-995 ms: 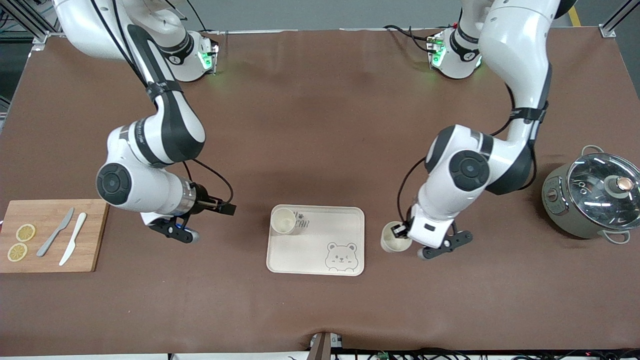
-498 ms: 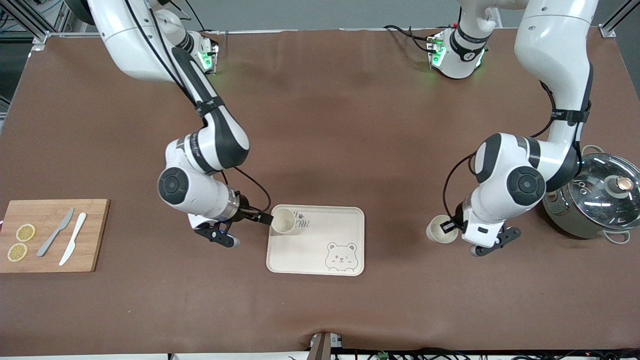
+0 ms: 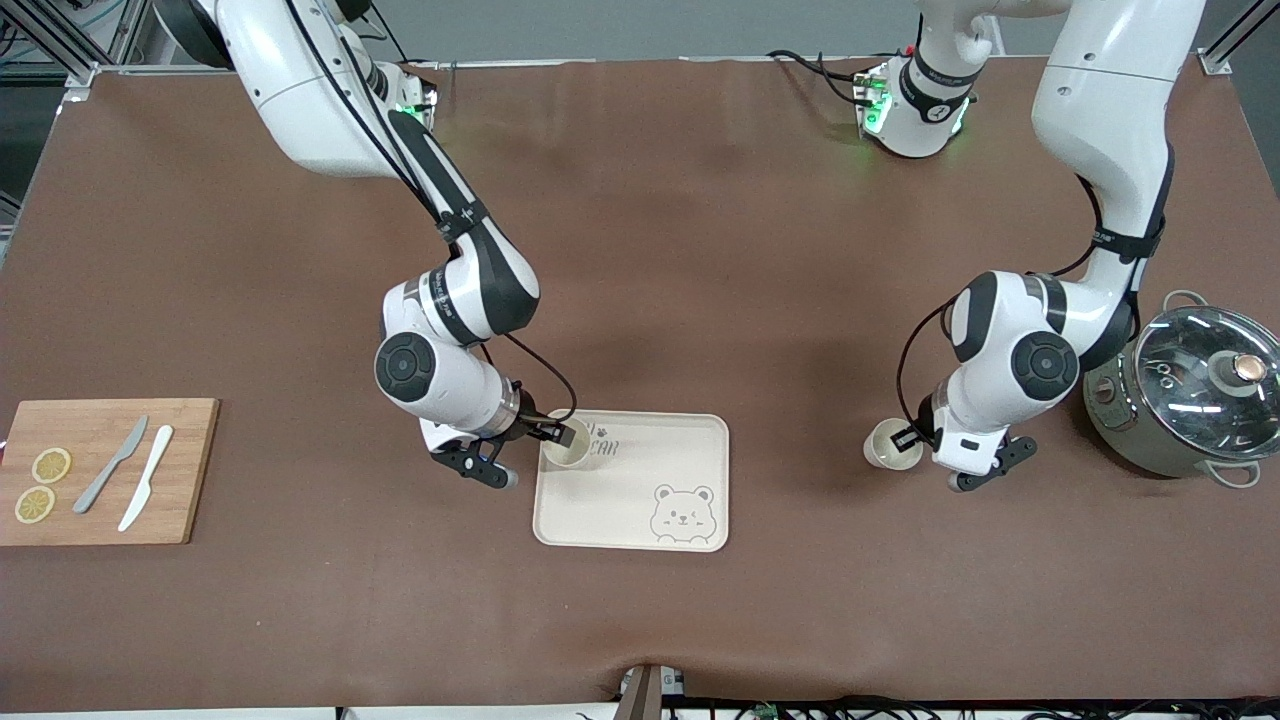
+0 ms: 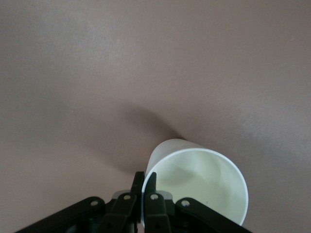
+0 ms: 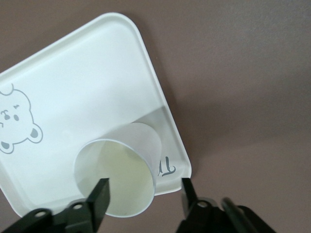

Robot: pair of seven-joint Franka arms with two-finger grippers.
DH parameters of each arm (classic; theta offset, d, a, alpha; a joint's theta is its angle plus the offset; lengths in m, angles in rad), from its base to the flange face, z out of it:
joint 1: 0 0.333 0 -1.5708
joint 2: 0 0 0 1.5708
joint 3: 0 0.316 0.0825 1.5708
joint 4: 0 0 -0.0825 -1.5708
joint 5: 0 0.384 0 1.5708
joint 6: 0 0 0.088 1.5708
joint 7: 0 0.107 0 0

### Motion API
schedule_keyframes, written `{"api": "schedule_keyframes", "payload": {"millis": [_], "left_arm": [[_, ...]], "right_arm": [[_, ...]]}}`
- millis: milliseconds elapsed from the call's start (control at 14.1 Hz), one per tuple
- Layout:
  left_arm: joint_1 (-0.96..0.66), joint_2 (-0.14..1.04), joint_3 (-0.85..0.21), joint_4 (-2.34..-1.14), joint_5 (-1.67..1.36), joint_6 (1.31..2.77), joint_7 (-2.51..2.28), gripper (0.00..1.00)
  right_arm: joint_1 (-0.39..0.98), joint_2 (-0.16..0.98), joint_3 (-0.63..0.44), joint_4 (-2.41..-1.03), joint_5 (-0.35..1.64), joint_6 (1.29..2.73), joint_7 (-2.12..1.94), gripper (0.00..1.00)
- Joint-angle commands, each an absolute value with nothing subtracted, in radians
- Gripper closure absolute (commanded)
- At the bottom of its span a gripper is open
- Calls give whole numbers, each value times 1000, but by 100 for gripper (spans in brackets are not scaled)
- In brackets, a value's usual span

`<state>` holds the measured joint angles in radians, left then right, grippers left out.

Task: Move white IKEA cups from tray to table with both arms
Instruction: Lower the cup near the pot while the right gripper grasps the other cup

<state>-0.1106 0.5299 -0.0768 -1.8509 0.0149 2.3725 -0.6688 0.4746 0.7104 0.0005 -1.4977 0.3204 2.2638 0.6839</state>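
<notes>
One white cup [image 3: 568, 447] stands upright in a corner of the cream bear tray [image 3: 640, 500], the corner toward the right arm's end. My right gripper [image 3: 555, 433] is open at this cup; in the right wrist view [image 5: 143, 193] one finger is over the cup's [image 5: 116, 174] mouth and the other outside its wall, above the tray's [image 5: 73, 107] edge. The second white cup [image 3: 890, 447] is beside the tray toward the left arm's end. My left gripper [image 3: 908, 438] is shut on its rim [image 4: 144, 182], one finger inside the cup [image 4: 199, 179], one outside. I cannot tell if it touches the table.
A grey-green pot with a glass lid [image 3: 1185, 390] stands close to the left arm's elbow. A wooden cutting board [image 3: 190, 470] with two knives and lemon slices lies at the right arm's end. The brown table is bare between the tray and the held cup.
My right arm has swung from beside the cutting board to the cup on the tray. My left arm has carried its cup away from the tray, toward the pot.
</notes>
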Motion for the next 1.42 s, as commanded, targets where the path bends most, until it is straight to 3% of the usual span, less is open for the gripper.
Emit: {"api": "schedule_keyframes", "payload": {"millis": [0, 142, 213, 284, 355, 569, 640, 782, 853, 924, 1351], "left_arm": [[-91, 482, -87, -1895, 32, 2385, -666, 100], [-89, 469, -87, -1905, 32, 2381, -664, 100], [-87, 460, -87, -1908, 32, 2373, -664, 100], [-83, 459, -86, -1910, 32, 2373, -663, 100], [-77, 462, -87, -1911, 32, 2373, -663, 100], [-77, 468, -86, -1917, 32, 2373, -663, 100], [-77, 469, -86, -1916, 32, 2373, -664, 88], [-77, 468, -87, -1913, 32, 2373, -669, 44], [-77, 460, -87, -1908, 32, 2373, -670, 16], [-77, 451, -87, -1907, 32, 2372, -666, 0], [-78, 402, -91, -1830, 32, 2303, -664, 0]], "right_arm": [[489, 721, -12, -1494, 327, 2275, 698, 65], [489, 723, -12, -1497, 327, 2286, 698, 65], [489, 723, -12, -1497, 327, 2287, 698, 70], [489, 723, -12, -1497, 327, 2286, 698, 85], [488, 723, -12, -1497, 327, 2284, 698, 92], [486, 721, -12, -1499, 327, 2278, 698, 100], [477, 716, -12, -1499, 327, 2269, 704, 100], [472, 709, -12, -1494, 328, 2252, 715, 100], [463, 697, -12, -1488, 330, 2222, 719, 100], [451, 681, -14, -1483, 328, 2179, 718, 100], [287, 549, -15, -1497, 319, 1916, 579, 100]]}}
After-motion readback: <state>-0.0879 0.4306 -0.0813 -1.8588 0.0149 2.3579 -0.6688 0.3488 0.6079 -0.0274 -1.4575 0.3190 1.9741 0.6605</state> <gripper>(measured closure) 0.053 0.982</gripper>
